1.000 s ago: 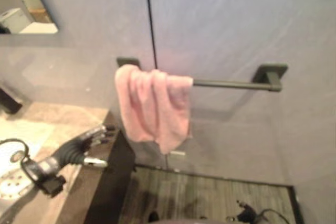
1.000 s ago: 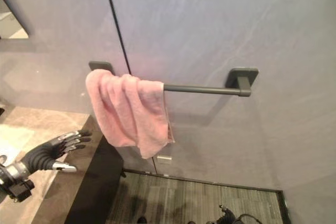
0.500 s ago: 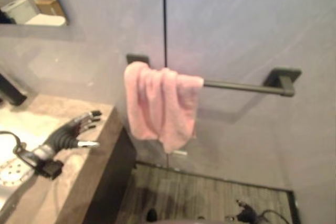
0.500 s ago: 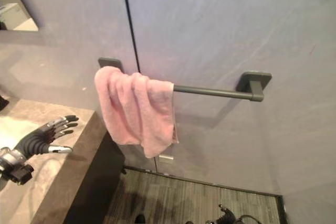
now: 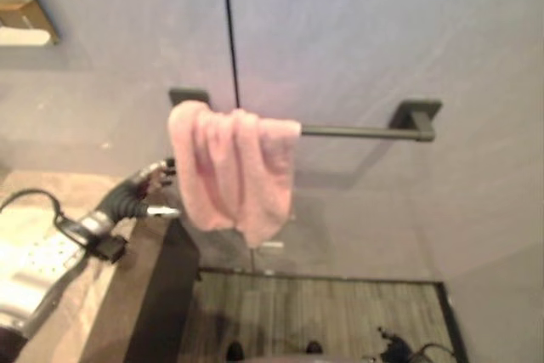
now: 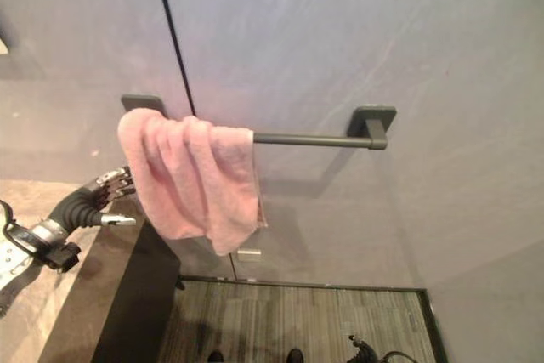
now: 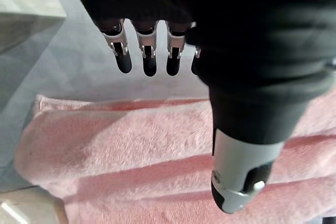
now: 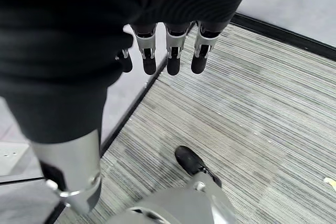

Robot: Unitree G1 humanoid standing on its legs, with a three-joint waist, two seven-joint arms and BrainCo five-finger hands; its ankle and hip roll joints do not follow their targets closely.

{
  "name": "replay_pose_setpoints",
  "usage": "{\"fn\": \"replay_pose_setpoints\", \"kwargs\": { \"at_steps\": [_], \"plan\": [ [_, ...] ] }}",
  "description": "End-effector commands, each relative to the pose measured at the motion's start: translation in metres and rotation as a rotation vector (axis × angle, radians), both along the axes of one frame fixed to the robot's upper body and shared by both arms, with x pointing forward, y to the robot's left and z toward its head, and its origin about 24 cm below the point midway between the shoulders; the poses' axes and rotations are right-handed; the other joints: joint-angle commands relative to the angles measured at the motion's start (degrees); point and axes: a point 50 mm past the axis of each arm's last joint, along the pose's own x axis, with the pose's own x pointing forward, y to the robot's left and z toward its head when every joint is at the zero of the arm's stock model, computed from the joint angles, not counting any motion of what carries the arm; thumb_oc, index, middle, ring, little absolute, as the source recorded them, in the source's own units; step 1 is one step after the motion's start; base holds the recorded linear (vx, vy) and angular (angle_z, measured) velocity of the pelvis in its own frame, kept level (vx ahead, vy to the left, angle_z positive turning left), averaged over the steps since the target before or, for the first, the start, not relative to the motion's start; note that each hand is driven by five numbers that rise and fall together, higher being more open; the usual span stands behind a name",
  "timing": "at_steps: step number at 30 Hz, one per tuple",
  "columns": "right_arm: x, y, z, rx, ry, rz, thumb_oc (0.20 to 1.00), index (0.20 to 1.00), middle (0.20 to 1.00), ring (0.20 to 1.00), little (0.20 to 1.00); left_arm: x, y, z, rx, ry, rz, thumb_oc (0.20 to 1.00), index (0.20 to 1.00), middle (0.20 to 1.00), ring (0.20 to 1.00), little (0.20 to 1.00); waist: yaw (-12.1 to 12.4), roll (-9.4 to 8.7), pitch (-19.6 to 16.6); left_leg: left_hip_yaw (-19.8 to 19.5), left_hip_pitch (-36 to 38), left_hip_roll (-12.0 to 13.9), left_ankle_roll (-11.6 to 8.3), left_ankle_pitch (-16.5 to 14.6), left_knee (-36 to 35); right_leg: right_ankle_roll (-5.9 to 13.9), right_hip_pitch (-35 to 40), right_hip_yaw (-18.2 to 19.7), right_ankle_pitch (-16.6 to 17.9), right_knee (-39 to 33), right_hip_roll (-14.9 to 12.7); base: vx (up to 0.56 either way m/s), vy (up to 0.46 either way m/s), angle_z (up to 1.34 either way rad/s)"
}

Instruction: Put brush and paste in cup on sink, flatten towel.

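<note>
Left hand (image 6: 100,191) is raised over the tabletop (image 6: 85,295) edge, reaching toward the pink towel (image 6: 191,180), fingers (image 7: 148,56) straight and slightly spread, holding nothing; whether the tips touch the cloth can't be told. Towel hangs bunched at the left end of the dark wall rail (image 6: 306,138). Left wrist view shows the towel's folds close up, just past the fingertips. Right hand (image 8: 79,51) hangs above the striped floor (image 8: 252,129), fingers relaxed, empty. No legible writing.
</note>
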Motion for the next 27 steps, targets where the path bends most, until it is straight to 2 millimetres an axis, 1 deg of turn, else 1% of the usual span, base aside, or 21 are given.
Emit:
{"fn": "replay_pose_setpoints", "kwargs": {
  "at_steps": [1, 3, 4, 5, 14, 16, 18, 21, 22, 23, 25, 26, 27],
  "plan": [
    [0.016, -0.012, 0.008, -0.054, -0.028, 0.065, 1.000, 1.000, 1.000, 1.000, 1.000, 0.010, -0.009, 0.026, -0.046, -0.140, -0.043, 1.000, 1.000, 1.000, 1.000, 1.000, -0.3, -0.31, -0.1, -0.7, 0.9, -0.4, 2.29, -4.9, 1.0, 4.99, 0.4, -2.4, 2.9, 0.3, -3.3, 0.04, -0.001, -0.06],
    [0.014, -0.014, 0.007, -0.062, -0.016, 0.060, 1.000, 1.000, 1.000, 1.000, 1.000, 0.010, -0.009, 0.023, -0.051, -0.128, -0.040, 1.000, 1.000, 1.000, 1.000, 1.000, -0.4, -0.22, -0.2, -0.5, 1.1, -0.3, 2.24, -4.9, 1.0, 4.96, 0.4, -2.3, 2.8, 0.3, -3.3, 0.03, -0.002, -0.07],
    [0.014, -0.014, 0.007, -0.062, -0.016, 0.060, 1.000, 1.000, 1.000, 1.000, 1.000, 0.010, -0.009, 0.023, -0.051, -0.128, -0.040, 0.909, 0.909, 0.909, 0.909, 0.909, -0.4, -0.21, -0.2, -0.5, 1.1, -0.3, 2.24, -4.9, 1.0, 4.95, 0.4, -2.3, 2.8, 0.3, -3.3, 0.05, -0.006, -0.08],
    [0.016, -0.015, 0.008, -0.069, -0.020, 0.061, 1.000, 1.000, 1.000, 1.000, 1.000, 0.010, -0.010, 0.020, -0.057, -0.116, -0.039, 0.200, 0.200, 0.200, 0.200, 0.200, -0.5, -0.09, -0.3, -0.4, 1.1, -0.3, 2.21, -5.0, 1.0, 4.93, 0.4, -2.1, 2.7, 0.3, -3.3, 0.02, -0.004, -0.07],
    [0.024, -0.015, 0.012, -0.063, -0.061, 0.070, 1.000, 1.000, 1.000, 1.000, 1.000, 0.011, -0.009, 0.011, -0.070, -0.095, -0.022, 0.200, 0.200, 0.200, 0.200, 0.200, -0.8, 0.08, -0.7, -0.2, 1.4, -0.2, 2.08, -5.1, 1.0, 4.87, 0.8, -2.0, 2.3, 0.3, -3.2, 0.02, -0.003, -0.02],
    [0.037, -0.011, 0.019, -0.040, -0.127, 0.085, 1.000, 1.000, 1.000, 1.000, 1.000, 0.010, -0.008, 0.009, -0.069, -0.090, -0.012, 0.200, 0.200, 0.200, 0.200, 0.200, -0.8, 0.12, -0.9, -0.1, 1.5, -0.1, 2.06, -5.1, 1.0, 4.83, 0.8, -1.9, 2.2, 0.3, -3.2, 0.00, 0.000, 0.00],
    [0.046, -0.010, 0.023, -0.022, -0.169, 0.075, 1.000, 1.000, 1.000, 1.000, 1.000, 0.010, -0.008, 0.007, -0.073, -0.081, -0.014, 0.200, 0.200, 0.200, 0.200, 0.200, -0.8, 0.22, -0.9, -0.1, 1.6, -0.1, 2.05, -5.2, 1.0, 4.85, 0.9, -1.9, 2.1, 0.3, -3.1, 0.00, 0.000, 0.00],
    [0.072, -0.002, 0.040, 0.037, -0.299, 0.090, 1.000, 1.000, 1.000, 1.000, 1.000, 0.009, -0.006, 0.005, -0.074, -0.076, -0.007, 0.200, 0.200, 0.200, 0.200, 0.200, -0.8, 0.39, -1.0, 0.0, 1.8, -0.1, 2.07, -5.2, 1.0, 4.85, 1.1, -1.9, 1.9, 0.3, -3.2, 0.00, 0.000, 0.00],
    [0.072, -0.002, 0.040, 0.037, -0.299, 0.090, 1.000, 1.000, 1.000, 1.000, 1.000, 0.009, -0.006, 0.005, -0.074, -0.076, -0.007, 0.200, 0.200, 0.200, 0.200, 0.200, -0.8, 0.40, -0.9, 0.0, 1.8, -0.1, 2.07, -5.2, 1.0, 4.85, 1.2, -1.9, 1.9, 0.3, -3.2, 0.00, 0.000, 0.00],
    [0.082, 0.001, 0.048, 0.074, -0.347, 0.084, 1.000, 1.000, 1.000, 1.000, 1.000, 0.009, -0.007, 0.005, -0.073, -0.074, -0.009, 0.200, 0.200, 0.200, 0.200, 0.200, -0.7, 0.39, -0.9, 0.1, 1.9, -0.1, 2.09, -5.1, 1.0, 4.82, 1.3, -1.9, 1.8, 0.3, -3.2, 0.00, 0.000, 0.00],
    [0.107, 0.016, 0.069, 0.187, -0.467, 0.099, 1.000, 1.000, 1.000, 1.000, 1.000, 0.011, -0.009, 0.002, -0.071, -0.066, -0.011, 0.200, 0.200, 0.200, 0.200, 0.200, -0.7, 0.33, -1.0, 0.1, 2.2, -0.2, 2.20, -5.2, 1.0, 4.76, 1.6, -1.7, 1.7, 0.3, -3.2, -0.02, 0.007, -0.01],
    [0.107, 0.016, 0.069, 0.187, -0.467, 0.099, 1.000, 1.000, 1.000, 1.000, 1.000, 0.011, -0.009, 0.002, -0.071, -0.066, -0.011, 0.200, 0.200, 0.200, 0.200, 0.200, -0.6, 0.34, -1.0, 0.1, 2.2, -0.2, 2.20, -5.2, 1.0, 4.76, 1.6, -1.7, 1.7, 0.3, -3.2, 0.00, 0.000, 0.00],
    [0.113, 0.020, 0.076, 0.228, -0.501, 0.104, 1.000, 1.000, 1.000, 1.000, 1.000, 0.012, -0.009, 0.001, -0.073, -0.063, -0.009, 0.200, 0.200, 0.200, 0.200, 0.200, -0.6, 0.28, -1.0, 0.1, 2.3, -0.2, 2.23, -5.2, 1.0, 4.77, 1.7, -1.7, 1.7, 0.3, -3.2, 0.00, 0.000, 0.00]
  ]
}}
